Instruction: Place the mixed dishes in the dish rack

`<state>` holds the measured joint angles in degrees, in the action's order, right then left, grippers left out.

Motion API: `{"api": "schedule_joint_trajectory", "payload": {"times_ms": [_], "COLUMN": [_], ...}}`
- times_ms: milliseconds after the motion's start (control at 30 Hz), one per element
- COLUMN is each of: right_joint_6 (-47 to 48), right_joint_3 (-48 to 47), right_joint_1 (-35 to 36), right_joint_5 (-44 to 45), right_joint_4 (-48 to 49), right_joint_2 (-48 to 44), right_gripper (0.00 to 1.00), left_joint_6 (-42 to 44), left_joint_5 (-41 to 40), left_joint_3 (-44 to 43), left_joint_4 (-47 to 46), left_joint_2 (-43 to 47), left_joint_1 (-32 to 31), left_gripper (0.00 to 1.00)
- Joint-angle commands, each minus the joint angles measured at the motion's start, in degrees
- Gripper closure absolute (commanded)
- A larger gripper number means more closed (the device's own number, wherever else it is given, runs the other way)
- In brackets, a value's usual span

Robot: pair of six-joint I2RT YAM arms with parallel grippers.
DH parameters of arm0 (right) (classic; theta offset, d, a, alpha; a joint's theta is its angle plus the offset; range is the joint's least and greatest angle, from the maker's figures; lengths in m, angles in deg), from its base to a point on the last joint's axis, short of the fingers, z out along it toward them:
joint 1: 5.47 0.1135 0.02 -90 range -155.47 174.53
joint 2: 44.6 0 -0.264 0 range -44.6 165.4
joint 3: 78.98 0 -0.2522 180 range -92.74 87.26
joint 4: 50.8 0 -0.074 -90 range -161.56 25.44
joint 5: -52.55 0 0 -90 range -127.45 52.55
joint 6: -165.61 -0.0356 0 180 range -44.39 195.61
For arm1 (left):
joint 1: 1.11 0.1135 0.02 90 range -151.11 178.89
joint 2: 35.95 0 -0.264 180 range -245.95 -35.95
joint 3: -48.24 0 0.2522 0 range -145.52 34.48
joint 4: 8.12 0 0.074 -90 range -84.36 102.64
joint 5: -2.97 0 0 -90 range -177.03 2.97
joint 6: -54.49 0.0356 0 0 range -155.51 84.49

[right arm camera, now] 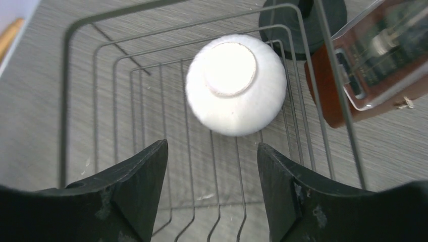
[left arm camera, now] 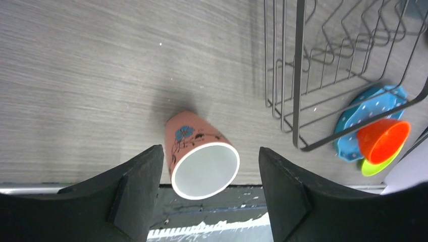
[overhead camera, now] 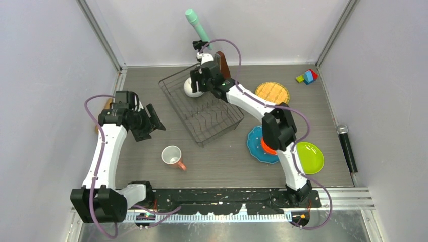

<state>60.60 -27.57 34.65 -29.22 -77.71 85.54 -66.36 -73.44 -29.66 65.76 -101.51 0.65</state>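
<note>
The right tool (right arm camera: 212,151) hangs with its jaws wide and empty over the far corner of the rack (right arm camera: 63,111), where the white bowl (right arm camera: 234,83) lies upside down on the wires, next to the metronome (right arm camera: 373,65) outside. The left tool (left arm camera: 209,151) is just as wide and empty, above the pink mug (left arm camera: 199,151), which stands upright by the near edge of the tabletop. The mug looks stiff, smooth and light. It would probably slide or tip if nudged, so one finger inside the mouth pinching the wall seems the safest hold. The plates lie flat and thin and probably need lifting by the rim. There are two bowls, three plates and one mug. The orange bowl (left arm camera: 383,138) sits on the blue plate (left arm camera: 361,118) right of the rack. The green plate (overhead camera: 310,157) is toward the near right corner and the yellow plate (overhead camera: 272,92) toward the far edge. I see no grey mug.
</note>
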Motion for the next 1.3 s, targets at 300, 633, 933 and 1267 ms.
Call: {"api": "schedule_joint_trajectory", "payload": {"times_ms": [300,633,933,1267], "right_joint_6": [-1.2,-2.1,-2.2,-9.9], "right_joint_3": [21.4,33.9,45.5,46.6], "right_joint_1": [-1.3,-2.2,-3.2,-10.4], "right_joint_5": [-2.4,-3.1,-2.6,-0.3], "right_joint_4": [2.8,4.2,4.5,-11.5], "right_joint_2": [-28.7,-42.4,-53.2,-56.9], "right_gripper": [0.22,0.22,0.22,0.21], "left_joint_6": [1.4,-2.0,-2.1,-0.6], "left_joint_5": [-9.3,-13.1,-14.3,-13.8], "left_joint_3": [0.5,5.3,8.5,8.2], "left_joint_4": [9.3,4.5,0.2,-1.0], "left_joint_2": [4.3,0.8,-1.8,-4.2], "left_joint_1": [-9.7,-15.5,-16.2,-16.5], "left_gripper": [0.40,0.40,0.42,0.42]}}
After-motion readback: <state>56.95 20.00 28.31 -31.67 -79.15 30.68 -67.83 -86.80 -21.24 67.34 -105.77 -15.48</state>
